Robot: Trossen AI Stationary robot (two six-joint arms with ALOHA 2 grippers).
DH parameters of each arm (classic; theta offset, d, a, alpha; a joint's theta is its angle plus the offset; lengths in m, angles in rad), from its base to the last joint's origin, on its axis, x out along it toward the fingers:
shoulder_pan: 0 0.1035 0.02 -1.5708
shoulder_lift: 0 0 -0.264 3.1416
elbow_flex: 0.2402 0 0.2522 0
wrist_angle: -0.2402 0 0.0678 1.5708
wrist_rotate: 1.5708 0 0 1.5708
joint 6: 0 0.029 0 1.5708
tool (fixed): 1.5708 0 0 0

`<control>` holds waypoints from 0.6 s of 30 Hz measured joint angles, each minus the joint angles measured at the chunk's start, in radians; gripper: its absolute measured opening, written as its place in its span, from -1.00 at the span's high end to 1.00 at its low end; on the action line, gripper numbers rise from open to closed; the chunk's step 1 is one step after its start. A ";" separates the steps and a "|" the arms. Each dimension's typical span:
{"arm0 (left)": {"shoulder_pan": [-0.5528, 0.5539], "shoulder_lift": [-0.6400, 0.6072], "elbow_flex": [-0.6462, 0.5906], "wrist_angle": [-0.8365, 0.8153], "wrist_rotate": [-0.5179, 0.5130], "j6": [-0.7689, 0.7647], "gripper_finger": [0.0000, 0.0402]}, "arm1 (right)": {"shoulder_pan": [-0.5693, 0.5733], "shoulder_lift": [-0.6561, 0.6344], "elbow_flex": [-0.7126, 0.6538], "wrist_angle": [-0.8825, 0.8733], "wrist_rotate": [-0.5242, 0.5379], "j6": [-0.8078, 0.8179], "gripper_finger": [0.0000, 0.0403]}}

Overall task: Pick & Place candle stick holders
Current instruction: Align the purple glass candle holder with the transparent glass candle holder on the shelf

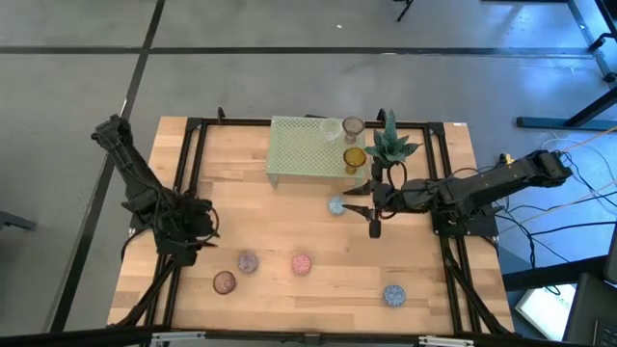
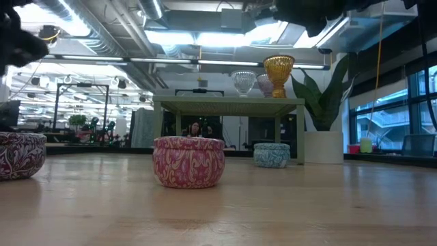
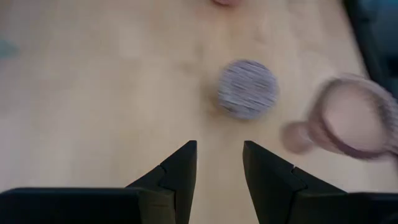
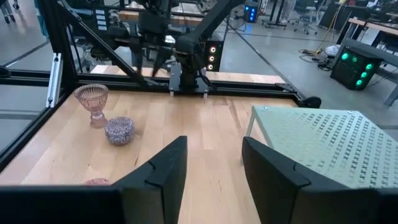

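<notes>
Three holders sit on my green stand at twelve o'clock; five dot the counter. Right claw hovers open beside the pale-blue one; left claw open, empty.

A big robot lab or workshop, grey concrete floor, pipes and long lights on the ceiling, more desks and chairs behind, a black frame round the wooden table

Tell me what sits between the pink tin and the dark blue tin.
Nothing: in the high view, bare table separates the pink tin from the dark blue tin.
</notes>
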 joint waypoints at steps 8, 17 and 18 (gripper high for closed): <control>-0.094 -0.007 -0.180 0.393 0.101 0.026 0.37 | 0.000 0.057 0.000 -0.001 -0.010 0.003 0.21; -0.113 0.057 -0.375 0.749 0.108 0.000 0.37 | 0.000 0.089 0.000 0.005 -0.010 0.000 0.21; -0.112 0.064 -0.389 0.776 0.107 0.000 0.37 | 0.000 0.089 0.000 0.005 -0.010 0.000 0.21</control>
